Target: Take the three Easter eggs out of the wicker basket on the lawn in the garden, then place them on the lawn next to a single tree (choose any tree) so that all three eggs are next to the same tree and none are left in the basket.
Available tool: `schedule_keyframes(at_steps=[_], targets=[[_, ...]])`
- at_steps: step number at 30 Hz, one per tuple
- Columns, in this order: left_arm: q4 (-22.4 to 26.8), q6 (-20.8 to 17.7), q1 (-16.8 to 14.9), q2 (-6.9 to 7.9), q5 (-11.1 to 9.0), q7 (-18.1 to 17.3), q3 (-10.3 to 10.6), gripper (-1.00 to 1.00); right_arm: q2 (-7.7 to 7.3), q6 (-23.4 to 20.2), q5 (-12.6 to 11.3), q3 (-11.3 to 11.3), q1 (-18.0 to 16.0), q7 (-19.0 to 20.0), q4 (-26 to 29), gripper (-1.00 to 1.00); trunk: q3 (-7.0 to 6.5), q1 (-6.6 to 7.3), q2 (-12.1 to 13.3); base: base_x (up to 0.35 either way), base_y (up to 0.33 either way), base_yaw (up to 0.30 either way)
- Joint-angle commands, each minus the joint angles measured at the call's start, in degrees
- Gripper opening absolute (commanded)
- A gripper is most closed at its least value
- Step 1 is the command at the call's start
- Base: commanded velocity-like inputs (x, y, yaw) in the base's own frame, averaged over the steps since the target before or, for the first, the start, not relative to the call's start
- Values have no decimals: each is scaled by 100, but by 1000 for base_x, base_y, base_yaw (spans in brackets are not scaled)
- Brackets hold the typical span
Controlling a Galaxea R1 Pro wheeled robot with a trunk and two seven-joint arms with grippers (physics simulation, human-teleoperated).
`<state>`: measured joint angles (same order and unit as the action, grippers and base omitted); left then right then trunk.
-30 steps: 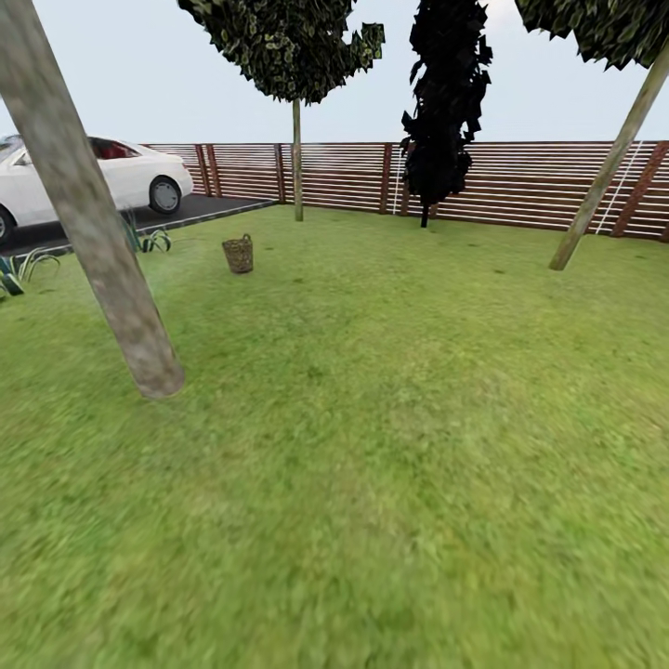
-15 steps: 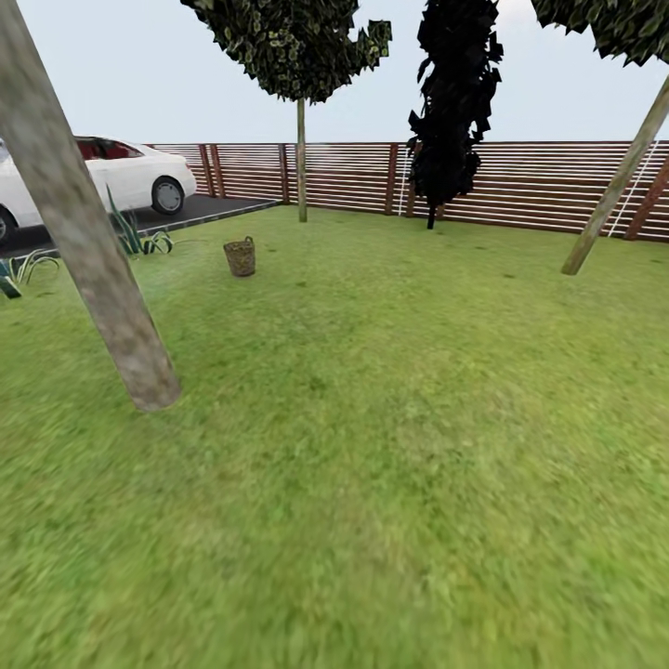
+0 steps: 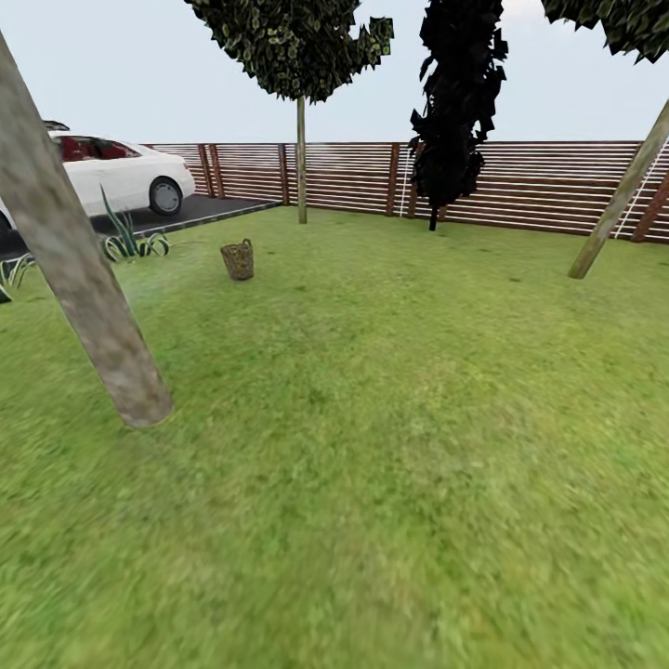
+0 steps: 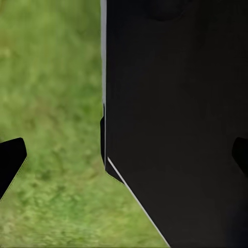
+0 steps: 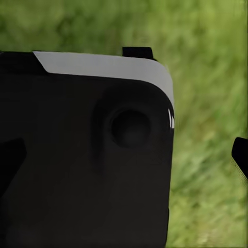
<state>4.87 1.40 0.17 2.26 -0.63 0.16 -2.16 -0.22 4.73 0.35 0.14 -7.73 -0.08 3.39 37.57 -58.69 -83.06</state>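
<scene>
Lawn [image 3: 400,446]: mottled green grass, fills most of head view, runs back to fence.
Wicker basket [image 3: 238,259]: small, brown, upright on grass, far off toward the drive; contents too small to tell.
Tree [image 3: 79,279]: nearest trunk, leaning, grey-brown bark, base in grass at view's left, well apart from basket.
2nd leaning trunk [image 3: 621,200]: far right, near fence.
Thin-trunk tree w/ dark leafy crown [image 3: 300,158] and black-foliage tree [image 3: 455,102]: both by fence.
Wooden slat fence [image 3: 520,186]: brown, spans background.
White car [image 3: 116,175]: on dark drive [image 3: 200,209], left rear.
Spiky plants [image 3: 130,243]: at lawn edge, betw. near trunk and basket.
Left gripper [image 4: 126,155]: wrist view, fingertips spread to opp. edges, nothing betw. them; dark robot body [image 4: 175,113] behind, grass beyond.
Right gripper [image 5: 126,160]: likewise spread apart, empty; black robot housing w/ pale top edge [image 5: 88,150] over grass.
</scene>
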Motion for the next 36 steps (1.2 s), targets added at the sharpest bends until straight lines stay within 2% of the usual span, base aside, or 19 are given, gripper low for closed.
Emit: schedule_keyframes(at_steps=[1, 11, 15, 17, 36], targets=[[6, 10, 1, 0, -7, 8, -23, 100, 8, 19, 6, 2, -2, -1, -5, 100, 4, -3, -1, 338, 0, 0], [14, 15, 2, -14, -7, 36, -30, 100, 21, 13, 23, 9, -5, 45, -37, 100, 4, -3, -1, 338, 0, 0], [8, 18, 3, -15, -7, 39, -30, 100, -2, 59, 208, 135, -1, 166, -38, 100, 4, -3, -1, 338, -4, 0], [6, 18, 3, -18, -7, 42, -30, 100, -13, 102, 220, 145, -1, 170, -36, 100, 4, -3, -1, 338, -46, 0], [-38, 10, 2, -29, -7, 45, -22, 100, -30, 163, 245, 153, -1, 141, -31, 100, 4, -3, -1, 322, -135, 0]])
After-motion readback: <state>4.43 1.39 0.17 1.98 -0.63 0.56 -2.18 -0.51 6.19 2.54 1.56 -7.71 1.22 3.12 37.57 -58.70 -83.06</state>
